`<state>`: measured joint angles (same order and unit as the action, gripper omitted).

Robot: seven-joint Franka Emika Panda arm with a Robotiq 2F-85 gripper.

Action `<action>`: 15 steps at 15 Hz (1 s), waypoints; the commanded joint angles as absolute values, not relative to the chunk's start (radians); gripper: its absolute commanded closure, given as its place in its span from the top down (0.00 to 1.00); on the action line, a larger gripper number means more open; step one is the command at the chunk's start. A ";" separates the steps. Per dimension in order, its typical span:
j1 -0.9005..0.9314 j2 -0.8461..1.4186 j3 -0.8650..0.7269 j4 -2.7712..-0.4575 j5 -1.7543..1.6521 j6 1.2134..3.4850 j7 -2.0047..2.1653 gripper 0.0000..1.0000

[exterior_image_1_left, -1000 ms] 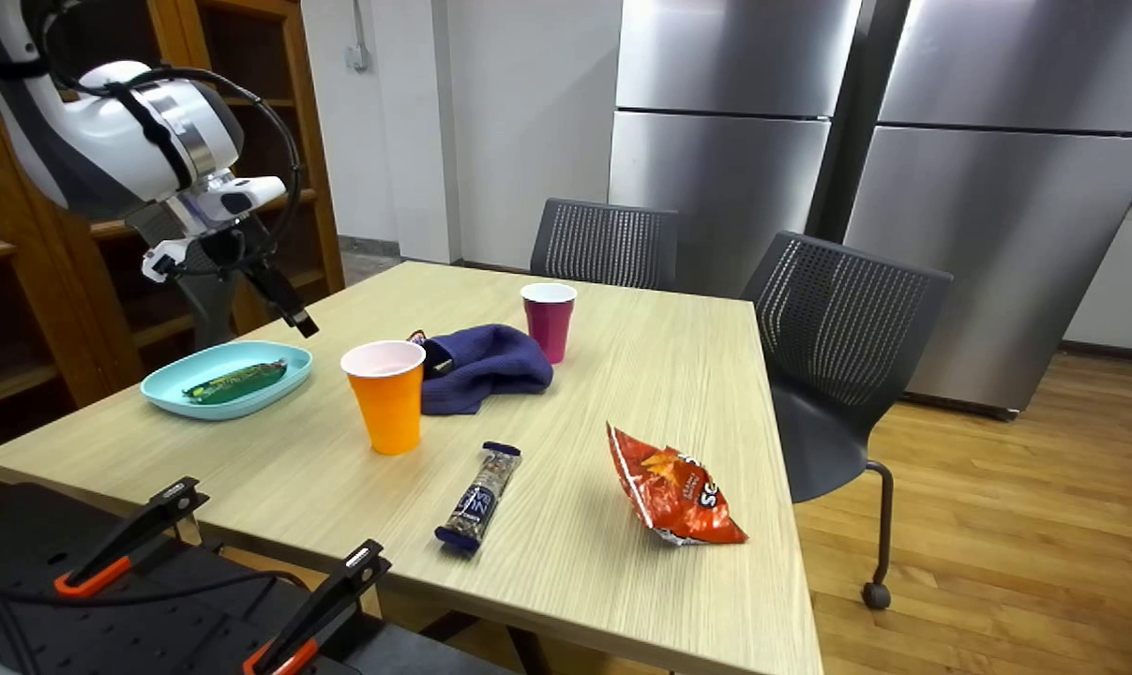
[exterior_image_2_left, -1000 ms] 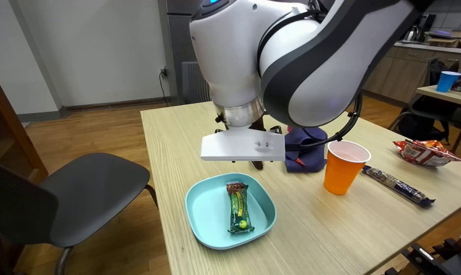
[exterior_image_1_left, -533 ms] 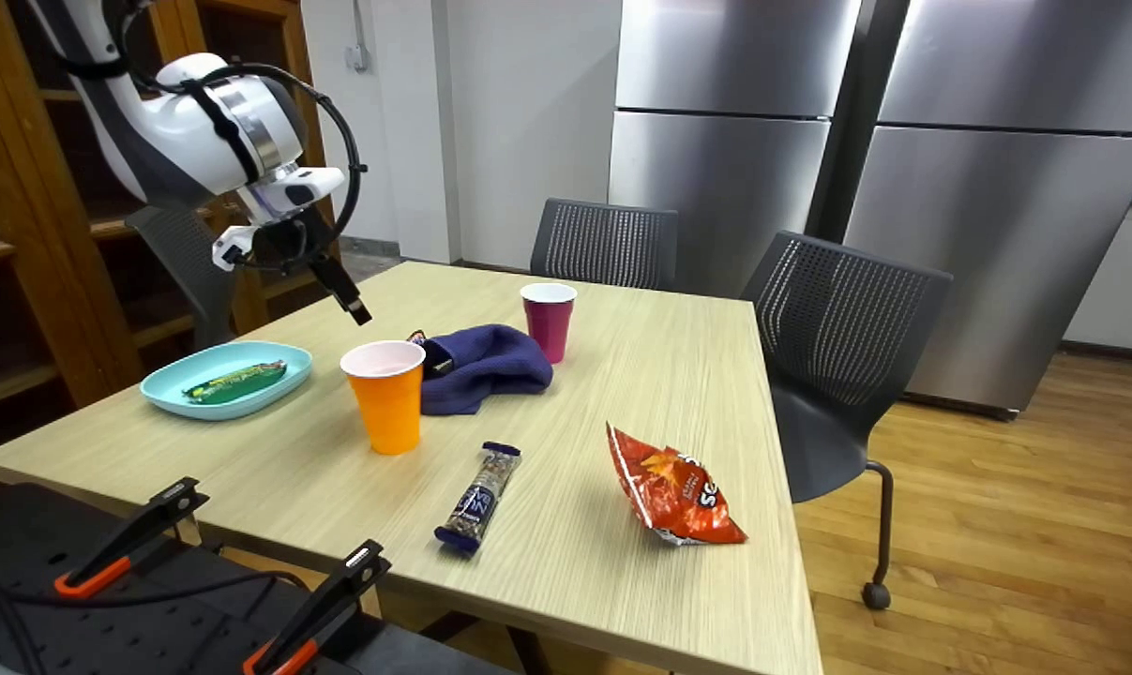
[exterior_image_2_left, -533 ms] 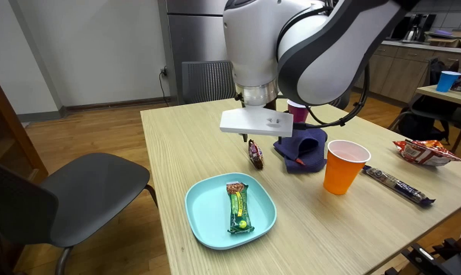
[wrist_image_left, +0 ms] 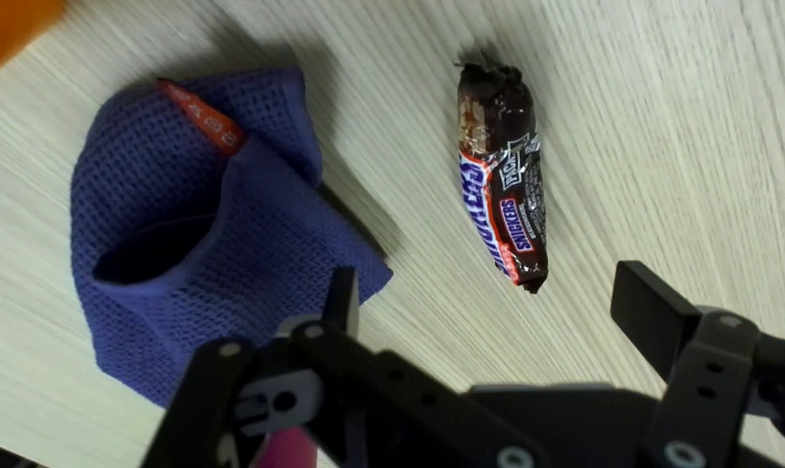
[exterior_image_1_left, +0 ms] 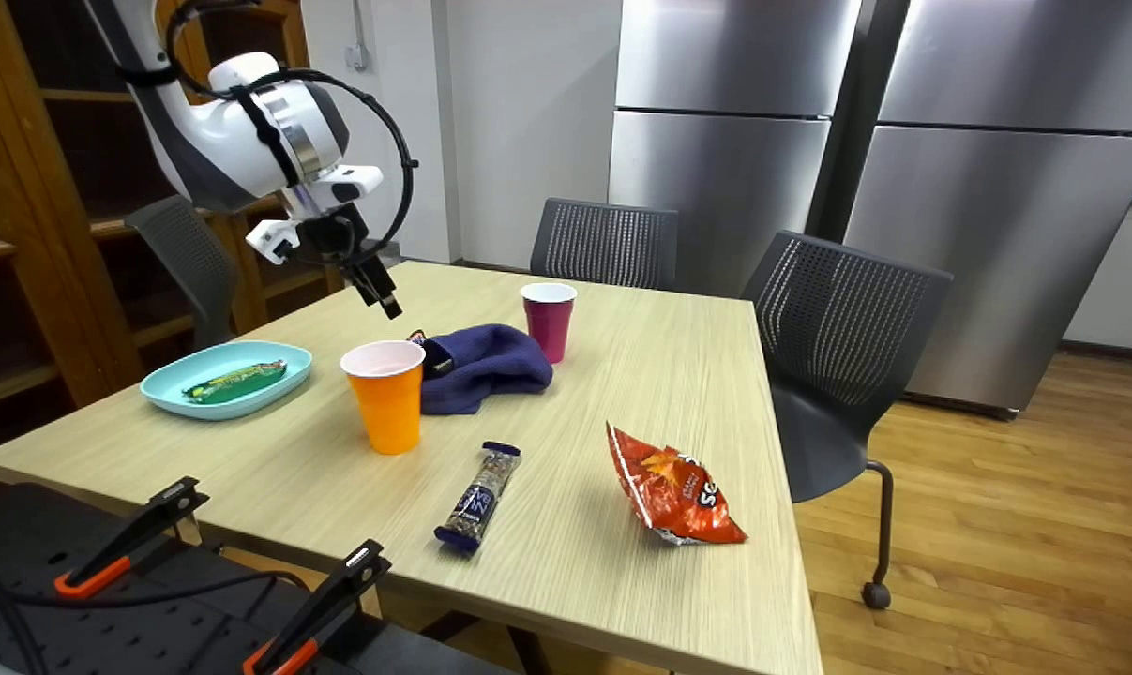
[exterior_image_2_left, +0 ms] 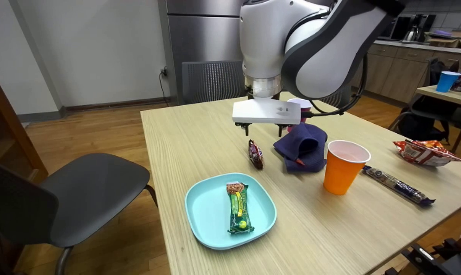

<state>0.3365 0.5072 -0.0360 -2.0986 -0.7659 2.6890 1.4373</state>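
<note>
Pincer (wrist_image_left: 486, 286) spread, jaws standing wide apart, hanging above the desk (exterior_image_2_left: 192, 141) near a dark-brown candy bar (wrist_image_left: 506, 182) and clear of it. Legible on the bar: SNICKERS twice, large on the pale face and small on the brown side; PACK too; finer print not. It lies on the desk, in an exterior view just beyond a turquoise tray (exterior_image_2_left: 207, 214); long axis nearly vertical in the wrist view, lower end leaning right and pointing toward the gap between the jaws. Beside it, a folded blue cloth (wrist_image_left: 255, 260) bears an orange-red strip (wrist_image_left: 210, 120) with pale letters, reading uncertain. Upright near the cloth: orange cup (exterior_image_2_left: 343, 172) and maroon cup (exterior_image_1_left: 549, 328). Green bar (exterior_image_2_left: 239, 208) lies in the tray, print too small to trust. Farther out, a blue-ended bar (exterior_image_1_left: 479, 497) and a red bag (exterior_image_1_left: 673, 497), both with lettering only partly readable. Desk surface: pale, straight wood grain. Room: dark chairs (exterior_image_1_left: 852, 319) around the desk, two steel refrigerators (exterior_image_1_left: 720, 178), wooden floor (exterior_image_1_left: 1044, 525), brown cabinet (exterior_image_1_left: 40, 187) with shelves.
</note>
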 commanded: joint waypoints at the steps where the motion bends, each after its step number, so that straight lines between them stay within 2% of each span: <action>1: 0.303 0.538 -0.002 -2.058 -0.683 2.700 1.294 1.00; 15: 0.336 0.669 -0.070 -1.982 -0.354 2.796 0.943 1.00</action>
<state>0.3303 0.6446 -0.0610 -2.0136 -0.4224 2.7958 1.0235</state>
